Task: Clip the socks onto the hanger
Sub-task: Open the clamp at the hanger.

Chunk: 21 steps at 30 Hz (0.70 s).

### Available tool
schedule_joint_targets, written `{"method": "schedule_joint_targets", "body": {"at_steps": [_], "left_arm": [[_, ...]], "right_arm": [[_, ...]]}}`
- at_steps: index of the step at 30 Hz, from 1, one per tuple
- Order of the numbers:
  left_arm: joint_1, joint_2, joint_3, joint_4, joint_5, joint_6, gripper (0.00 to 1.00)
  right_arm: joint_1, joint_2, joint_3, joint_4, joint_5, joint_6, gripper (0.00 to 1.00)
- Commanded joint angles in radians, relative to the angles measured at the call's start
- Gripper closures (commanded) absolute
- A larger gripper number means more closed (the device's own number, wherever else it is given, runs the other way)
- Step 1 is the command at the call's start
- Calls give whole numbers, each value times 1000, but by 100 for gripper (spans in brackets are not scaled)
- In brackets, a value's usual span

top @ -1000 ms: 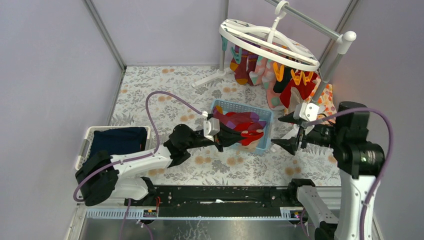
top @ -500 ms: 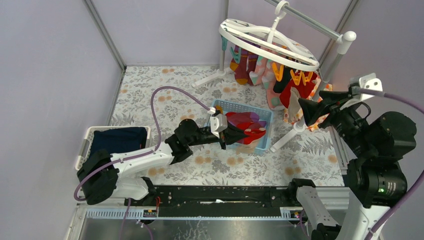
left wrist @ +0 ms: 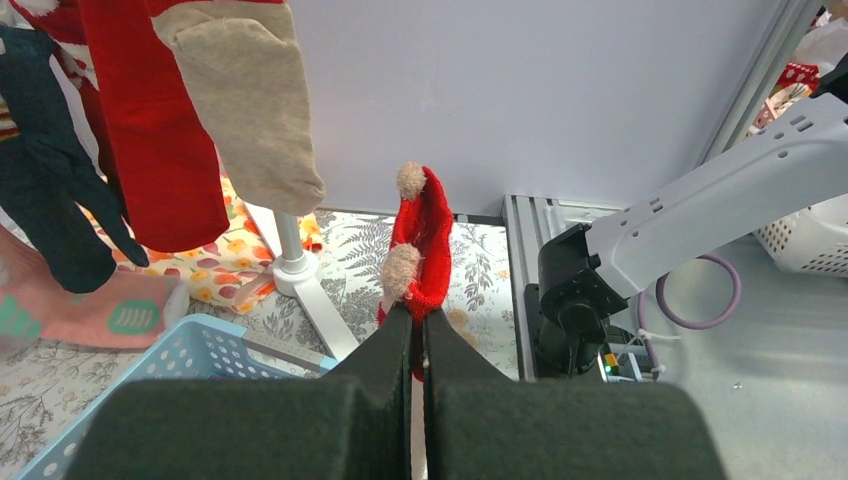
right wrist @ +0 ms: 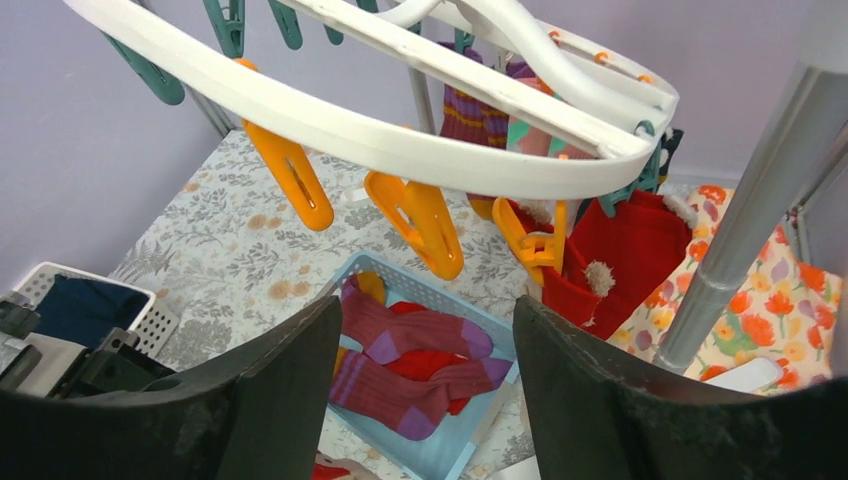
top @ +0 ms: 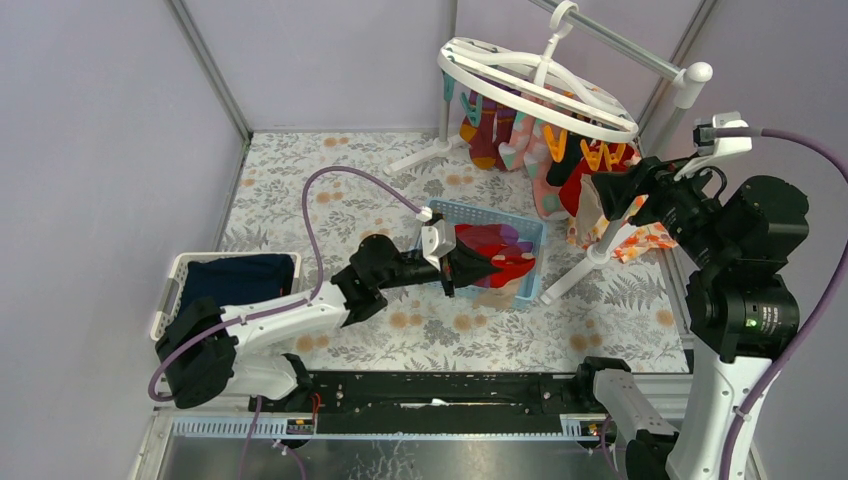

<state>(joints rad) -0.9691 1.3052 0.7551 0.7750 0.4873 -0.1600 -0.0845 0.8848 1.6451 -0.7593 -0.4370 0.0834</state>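
Observation:
My left gripper (top: 468,268) is shut on a red sock with beige tufts (left wrist: 424,238) and holds it just above the blue basket (top: 490,212). That basket holds more socks, maroon-and-purple ones (right wrist: 420,335) and red ones. My right gripper (top: 598,195) is open and empty, raised beside the white oval hanger (top: 540,85). In the right wrist view its fingers (right wrist: 290,390) frame the basket below, with the hanger's rim (right wrist: 380,140) and free orange clips (right wrist: 420,222) just above. Several socks (top: 500,135) hang from the clips.
The grey rack pole (top: 660,140) stands right next to my right gripper, with its white foot (top: 570,270) by the basket. An orange floral cloth (top: 650,240) lies at the right. A white basket (top: 172,285) with navy cloth sits at the left.
My right gripper has risen a little beside the rack to the hanger's orange clips. My left gripper has moved slightly right over the basket, still holding the red sock.

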Motion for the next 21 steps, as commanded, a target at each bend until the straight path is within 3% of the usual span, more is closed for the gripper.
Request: {"method": "schedule_joint_targets", "body": {"at_steps": [1,7,21], "left_arm": [[-5,1,46,-8,-23,-38,100],[-5,18,72,-13,-42,-65,100],[-8,64,136,-58,-57,-66,100]], "right_arm": [[-4,17,61,-19,26,-68,28],[-5,50,132,-83,43,-156,26],[-6,56,78,-67,-18,-206,25]]}}
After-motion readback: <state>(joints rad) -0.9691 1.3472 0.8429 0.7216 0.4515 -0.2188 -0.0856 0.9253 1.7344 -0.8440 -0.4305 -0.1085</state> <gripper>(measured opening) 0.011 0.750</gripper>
